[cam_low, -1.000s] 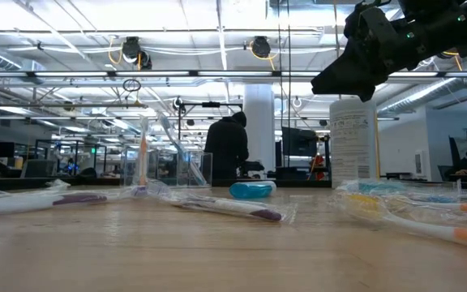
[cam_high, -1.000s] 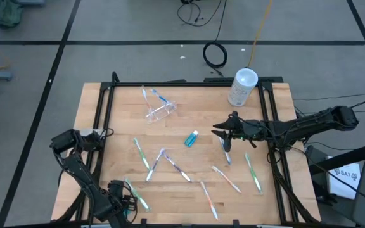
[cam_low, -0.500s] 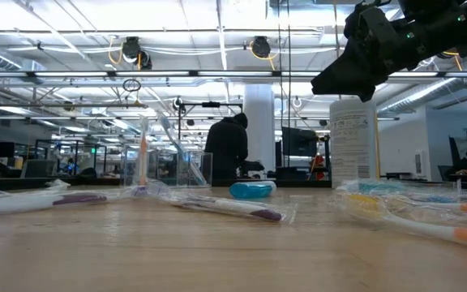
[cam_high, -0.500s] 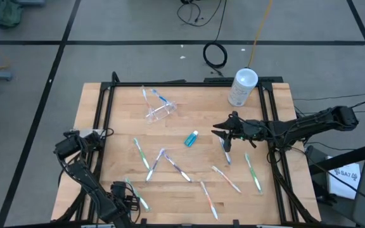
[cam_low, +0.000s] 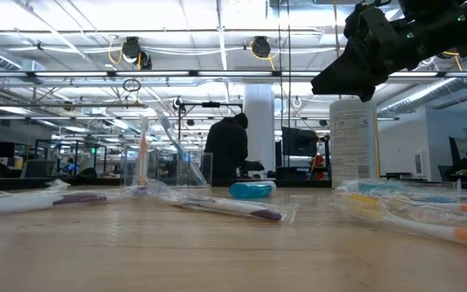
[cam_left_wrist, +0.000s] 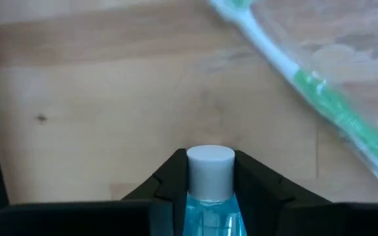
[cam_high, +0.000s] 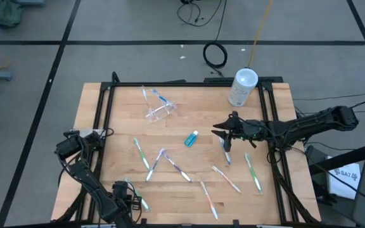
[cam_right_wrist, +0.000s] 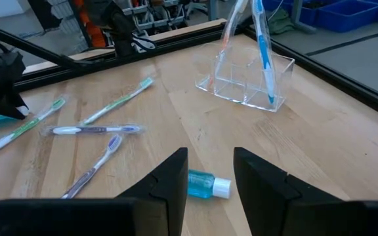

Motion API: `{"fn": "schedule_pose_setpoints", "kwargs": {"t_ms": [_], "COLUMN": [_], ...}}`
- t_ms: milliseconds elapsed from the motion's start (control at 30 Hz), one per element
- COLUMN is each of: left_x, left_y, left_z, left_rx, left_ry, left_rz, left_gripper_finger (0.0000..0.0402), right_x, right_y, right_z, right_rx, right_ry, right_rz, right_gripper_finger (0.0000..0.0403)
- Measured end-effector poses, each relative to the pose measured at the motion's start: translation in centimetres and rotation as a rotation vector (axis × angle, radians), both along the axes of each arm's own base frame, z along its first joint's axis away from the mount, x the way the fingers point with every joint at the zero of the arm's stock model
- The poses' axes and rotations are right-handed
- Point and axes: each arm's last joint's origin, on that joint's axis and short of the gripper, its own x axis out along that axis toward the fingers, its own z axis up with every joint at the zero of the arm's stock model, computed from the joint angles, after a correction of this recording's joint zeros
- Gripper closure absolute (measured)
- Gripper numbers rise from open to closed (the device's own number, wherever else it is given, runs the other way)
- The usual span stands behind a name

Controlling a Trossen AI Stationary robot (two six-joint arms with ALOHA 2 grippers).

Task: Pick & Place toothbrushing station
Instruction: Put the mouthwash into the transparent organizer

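Teal tube (cam_left_wrist: 209, 196), white cap forward, sits pinched between the left gripper (cam_left_wrist: 209, 180) fingers at the table's (cam_high: 189, 111) near-left corner, apparently just above the wood. Right gripper (cam_right_wrist: 209, 172), fingers spread, hovers above a second tube (cam_right_wrist: 202, 185) mid-table.

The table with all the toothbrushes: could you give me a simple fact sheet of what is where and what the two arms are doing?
Surface: wooden table in a black frame
Left gripper: at the near left corner, shut on a small teal-blue tube with a white cap
Right gripper: hovering right of centre, open, empty
Second tube: lying flat mid-table
Clear organizer: far left area, holding upright brushes
Loose toothbrushes: scattered flat across the near half
White canister: upright at the far right edge
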Motion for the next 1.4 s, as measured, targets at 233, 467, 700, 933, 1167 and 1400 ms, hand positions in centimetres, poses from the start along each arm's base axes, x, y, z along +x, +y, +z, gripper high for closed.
{"fn": "schedule_pose_setpoints", "kwargs": {"t_ms": [233, 467, 700, 933, 1167, 1400], "left_x": [0.5, 0.3, 1.5, 4.9, 8.5, 10.6], "left_y": [0.8, 3.7, 7.3, 11.7, 17.9, 23.6], "left_z": [1.3, 7.1, 12.3, 13.6, 11.8, 10.0], "left_rx": [0.033, 0.172, 0.798, 1.235, 1.333, 1.388], "left_ry": [-0.094, -0.357, -0.771, -0.768, -0.553, -0.346], "left_rz": [-0.083, -0.175, -0.511, -0.447, -0.285, -0.173], "left_gripper_finger": [0.03, 0.0299, 0.0298, 0.0298, 0.0298, 0.0298], "right_x": [0.0, 0.0, 0.0, 0.0, 0.0, 0.1], "right_y": [0.0, 0.0, 0.0, 0.0, 0.0, 0.0], "right_z": [0.0, 0.0, 0.0, 0.1, 0.1, 0.3], "right_rx": [0.0, 0.0, 0.0, 0.0, -0.002, -0.006], "right_ry": [0.0, 0.0, -0.002, -0.009, -0.009, -0.034], "right_rz": [-0.001, -0.002, -0.002, -0.002, -0.002, 0.001], "right_gripper_finger": [0.0289, 0.0289, 0.0289, 0.0289, 0.0289, 0.0289]}}
